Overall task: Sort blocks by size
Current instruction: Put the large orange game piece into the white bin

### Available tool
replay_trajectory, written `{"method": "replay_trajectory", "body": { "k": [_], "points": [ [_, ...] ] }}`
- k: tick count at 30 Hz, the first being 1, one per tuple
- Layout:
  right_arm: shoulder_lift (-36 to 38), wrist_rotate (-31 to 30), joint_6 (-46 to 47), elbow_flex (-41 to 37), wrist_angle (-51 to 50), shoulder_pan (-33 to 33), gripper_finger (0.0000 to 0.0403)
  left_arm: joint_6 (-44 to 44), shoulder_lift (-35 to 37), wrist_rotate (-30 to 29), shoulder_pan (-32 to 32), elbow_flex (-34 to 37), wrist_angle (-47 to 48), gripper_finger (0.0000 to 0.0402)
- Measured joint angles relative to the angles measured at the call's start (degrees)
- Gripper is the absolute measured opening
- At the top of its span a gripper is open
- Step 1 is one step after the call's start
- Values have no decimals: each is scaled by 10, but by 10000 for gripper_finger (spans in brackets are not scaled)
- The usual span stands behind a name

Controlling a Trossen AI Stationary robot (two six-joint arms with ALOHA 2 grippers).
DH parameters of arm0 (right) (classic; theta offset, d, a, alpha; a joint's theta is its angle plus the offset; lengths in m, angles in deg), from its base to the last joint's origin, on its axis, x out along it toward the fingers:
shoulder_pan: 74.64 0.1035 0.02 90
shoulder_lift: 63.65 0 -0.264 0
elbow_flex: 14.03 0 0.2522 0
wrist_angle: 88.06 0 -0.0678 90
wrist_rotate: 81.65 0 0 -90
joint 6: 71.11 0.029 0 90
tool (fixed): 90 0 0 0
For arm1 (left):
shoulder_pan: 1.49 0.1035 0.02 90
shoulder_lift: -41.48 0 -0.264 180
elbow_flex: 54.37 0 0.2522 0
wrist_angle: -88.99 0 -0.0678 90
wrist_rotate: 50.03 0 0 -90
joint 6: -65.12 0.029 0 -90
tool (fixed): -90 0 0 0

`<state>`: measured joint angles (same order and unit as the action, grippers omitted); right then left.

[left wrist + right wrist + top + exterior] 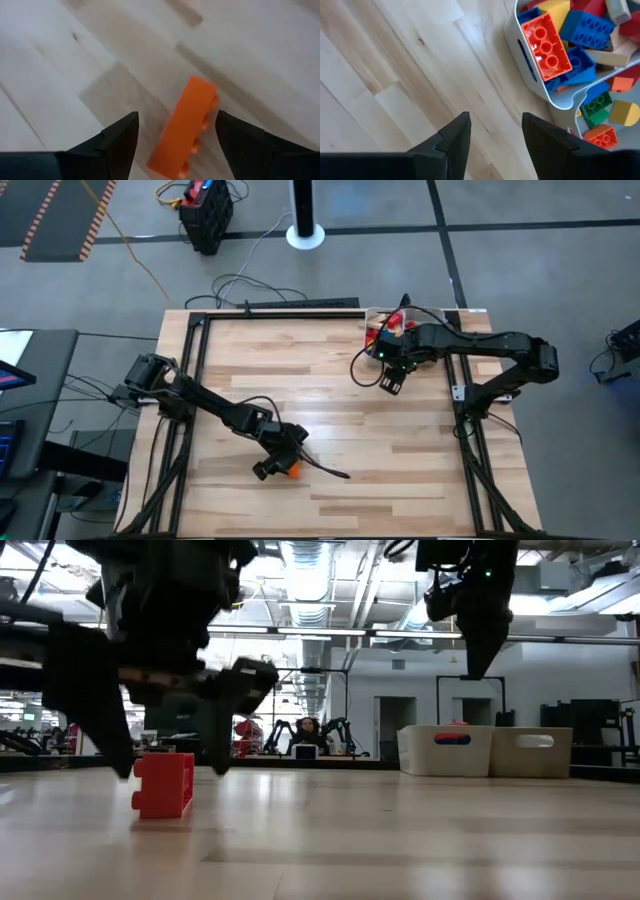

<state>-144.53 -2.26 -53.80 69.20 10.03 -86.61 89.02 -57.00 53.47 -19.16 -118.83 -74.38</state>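
One orange block [187,127] lies on its side on the wooden table, toward the near middle [294,470]; in the low view it looks red [165,783]. My left gripper [175,135] is open and slants down over this block, one finger on each side, with a gap at both fingers. My right gripper [495,127] is open and holds nothing. It hangs above bare table [390,383] beside a white tray [520,47]. That tray holds several red, blue, orange and yellow blocks [570,35] and pale wooden bars.
Two white trays [445,750] [530,752] stand side by side at the table's far right corner [380,320]. A dark frame rail [200,370] runs along the table's edges. A cable [330,472] hangs in the air beside the left gripper.
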Motion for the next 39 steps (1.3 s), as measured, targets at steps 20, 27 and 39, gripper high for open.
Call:
{"method": "replay_trajectory", "body": {
  "k": [20, 27, 39],
  "points": [
    [0, 7, 35, 29, 3, 0, 207, -22, 9, -7, -2, -2, 71, 83],
    [0, 107, -108, 29, 94, 21, 207, -74, 58, -73, 7, -2, 116, 83],
    [0, 110, -233, 29, 290, 48, 207, -208, 163, -237, 56, -2, 88, 91]
  ]
}}
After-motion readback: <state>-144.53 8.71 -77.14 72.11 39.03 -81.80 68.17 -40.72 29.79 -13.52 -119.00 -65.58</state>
